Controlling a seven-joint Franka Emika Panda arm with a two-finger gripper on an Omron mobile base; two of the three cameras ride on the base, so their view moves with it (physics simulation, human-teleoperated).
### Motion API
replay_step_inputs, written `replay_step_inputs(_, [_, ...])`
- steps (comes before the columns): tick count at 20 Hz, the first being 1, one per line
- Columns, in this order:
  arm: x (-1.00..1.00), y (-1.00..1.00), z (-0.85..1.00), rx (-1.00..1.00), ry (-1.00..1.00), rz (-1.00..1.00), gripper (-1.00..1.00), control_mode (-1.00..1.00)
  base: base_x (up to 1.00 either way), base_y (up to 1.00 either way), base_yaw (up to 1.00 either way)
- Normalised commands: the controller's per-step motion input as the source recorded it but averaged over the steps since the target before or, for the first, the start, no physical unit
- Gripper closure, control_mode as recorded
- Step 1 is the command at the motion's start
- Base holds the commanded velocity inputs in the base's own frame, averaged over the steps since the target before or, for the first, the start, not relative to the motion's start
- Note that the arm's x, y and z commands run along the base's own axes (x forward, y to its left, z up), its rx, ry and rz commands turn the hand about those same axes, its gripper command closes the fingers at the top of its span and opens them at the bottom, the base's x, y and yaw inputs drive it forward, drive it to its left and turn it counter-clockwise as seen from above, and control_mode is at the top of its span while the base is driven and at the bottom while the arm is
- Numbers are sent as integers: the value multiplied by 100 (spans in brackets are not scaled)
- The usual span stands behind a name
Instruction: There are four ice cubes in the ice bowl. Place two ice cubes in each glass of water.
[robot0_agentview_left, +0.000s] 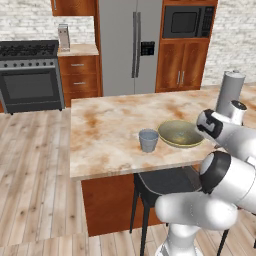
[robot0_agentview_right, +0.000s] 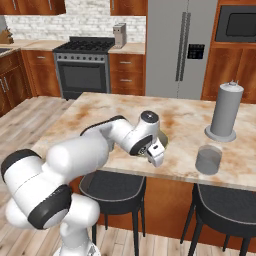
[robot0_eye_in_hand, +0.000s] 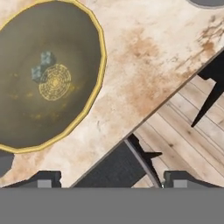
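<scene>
The olive-green ice bowl fills the left of the hand view, and two small grey-blue ice cubes lie near its middle. My gripper is open, its fingertips far apart with nothing between them. It hovers over the counter's front edge, just right of the bowl. One grey-blue glass stands left of the bowl. The other glass stands to the right, near the front edge. In the right base view my gripper hangs off the forearm, which hides most of the bowl.
A tall grey cylinder on a round base stands behind the right glass. Dark stools sit under the counter's front edge. The marble island top stretches left of the glass. Stove and fridge line the back wall.
</scene>
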Motion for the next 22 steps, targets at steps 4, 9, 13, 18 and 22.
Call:
replay_step_inputs(4, [32, 0, -8, 12, -3, 0, -100, -100, 0, 0, 0])
replay_step_inputs(9, [29, 0, -27, 9, 0, 0, -100, -100, 0, 0, 0])
replay_step_inputs(13, [25, 0, -42, 5, 0, 0, -100, -100, 0, 0, 0])
replay_step_inputs(18, [33, -11, -16, 6, -3, 0, -100, -100, 0, 0, 0])
replay_step_inputs(22, [44, -21, -15, 5, -2, 0, -100, -100, 0, 0, 0])
